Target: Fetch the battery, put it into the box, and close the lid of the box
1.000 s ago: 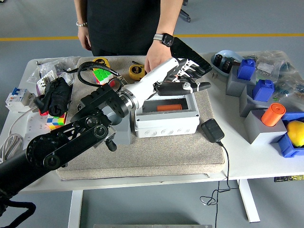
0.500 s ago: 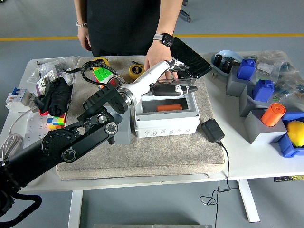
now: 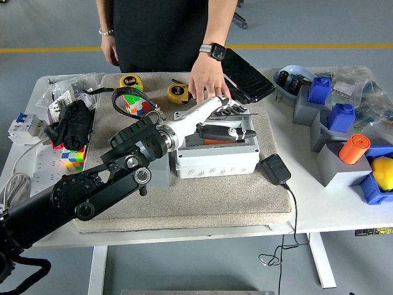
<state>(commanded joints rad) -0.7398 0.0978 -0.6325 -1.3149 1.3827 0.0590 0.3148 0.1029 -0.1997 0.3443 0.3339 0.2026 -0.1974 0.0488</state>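
The grey box (image 3: pixel 216 161) stands on the mat, its clear lid (image 3: pixel 247 76) standing raised at the back edge. A sliver of the orange battery (image 3: pixel 209 141) shows inside the box, mostly hidden by my hand. My left hand (image 3: pixel 226 123) lies low over the box opening, fingers stretched out toward the right and thumb below them, gripping nothing that I can see. A person's hand (image 3: pixel 207 81) with a wristwatch rests on the mat just behind the box, beside a dark object. My right arm is out of view.
Two yellow tape measures (image 3: pixel 177 93) and a colour cube (image 3: pixel 136 102) lie behind the box on the grey mat (image 3: pixel 202 206). A black charger (image 3: pixel 275 169) with its cable sits right of the box. Grey and blue blocks and an orange cylinder (image 3: pixel 353 147) crowd the right side.
My left hand has come down from above the box onto its opening and drawn back a little. The lid has swung forward, toward closing. The person's hand has stayed behind the box.
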